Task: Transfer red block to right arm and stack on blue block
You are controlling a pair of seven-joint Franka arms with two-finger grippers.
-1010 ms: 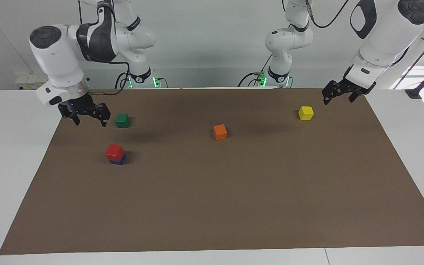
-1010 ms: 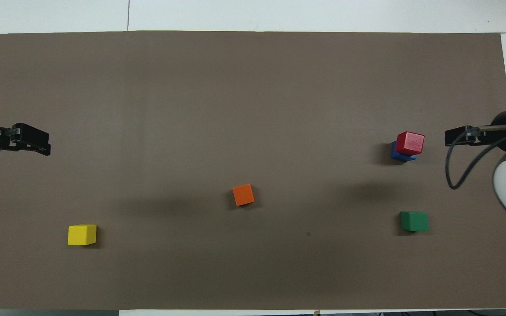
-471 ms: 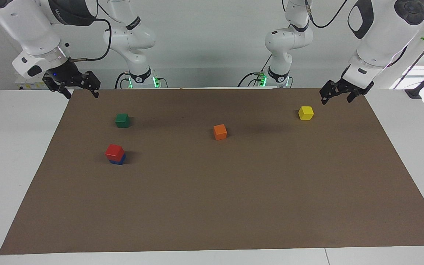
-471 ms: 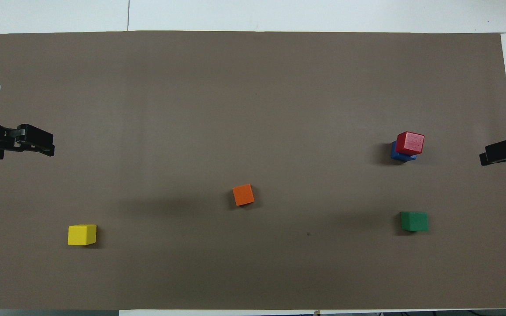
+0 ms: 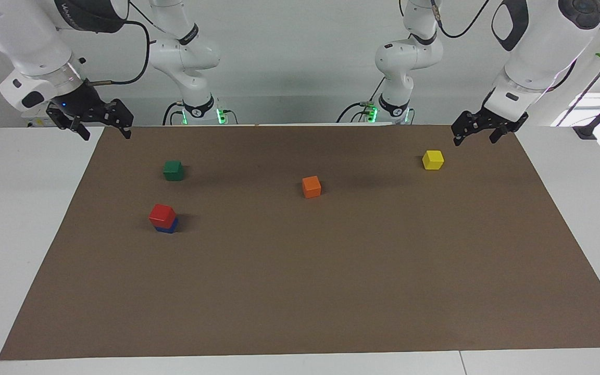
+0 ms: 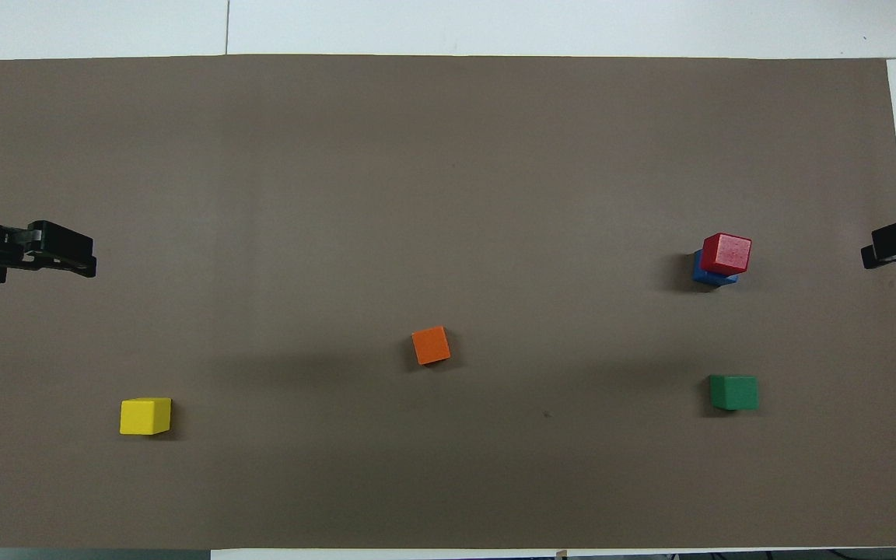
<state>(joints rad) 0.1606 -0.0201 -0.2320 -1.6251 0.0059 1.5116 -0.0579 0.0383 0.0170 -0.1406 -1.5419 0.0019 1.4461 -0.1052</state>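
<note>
The red block (image 5: 162,213) sits on the blue block (image 5: 167,228), slightly askew, toward the right arm's end of the brown mat; the pair also shows in the overhead view, red (image 6: 726,253) on blue (image 6: 701,272). My right gripper (image 5: 106,134) is open and empty, raised over the mat's edge at its own end, well apart from the stack; only its tip (image 6: 887,250) shows from overhead. My left gripper (image 5: 474,139) is open and empty, raised over the mat's edge at the left arm's end, and also shows from overhead (image 6: 67,260).
A green cube (image 5: 173,170) lies nearer to the robots than the stack. An orange cube (image 5: 311,187) lies mid-mat. A yellow cube (image 5: 433,160) lies toward the left arm's end, under the left gripper's reach. The brown mat (image 5: 331,271) covers the white table.
My right gripper has risen and drawn back from nearer the stack to the mat's edge at its own end. The left gripper has barely moved. The stack stays put.
</note>
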